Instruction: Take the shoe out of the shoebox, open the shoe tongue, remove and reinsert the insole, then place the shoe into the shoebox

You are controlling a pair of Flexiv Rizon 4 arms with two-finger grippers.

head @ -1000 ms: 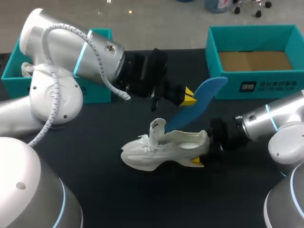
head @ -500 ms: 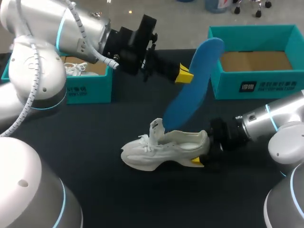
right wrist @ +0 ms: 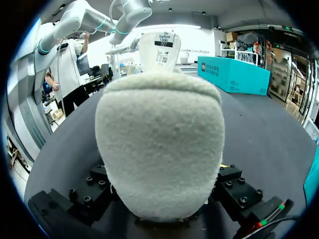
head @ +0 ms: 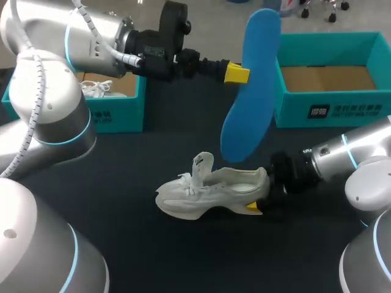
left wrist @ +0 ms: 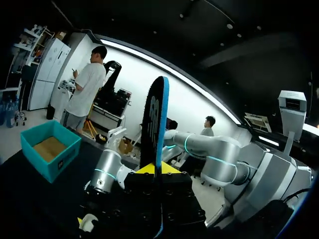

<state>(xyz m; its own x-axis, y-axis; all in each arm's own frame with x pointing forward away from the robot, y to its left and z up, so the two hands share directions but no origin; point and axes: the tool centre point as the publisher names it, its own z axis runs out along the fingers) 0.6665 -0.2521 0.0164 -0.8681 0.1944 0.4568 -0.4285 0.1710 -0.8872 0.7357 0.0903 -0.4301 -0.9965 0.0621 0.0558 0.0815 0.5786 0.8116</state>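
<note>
Blue insole (head: 249, 91), pinched in left jaws, has risen above the shoe (head: 211, 192) that right jaws clamp.

A black, matte counter (head: 153, 256) fills most of the head view, evenly lit and without sharp shadows. Past its far edge lies a pale, glossy floor (head: 214, 27). In the left wrist view the counter (left wrist: 30, 199) is dark in the foreground. Behind it a white wall (left wrist: 199, 107) is brightly lit, with a long light strip (left wrist: 189, 82) along its top under a dark ceiling (left wrist: 224, 40). In the right wrist view the counter (right wrist: 264, 134) spreads out wide, grey-black with a soft sheen.
</note>
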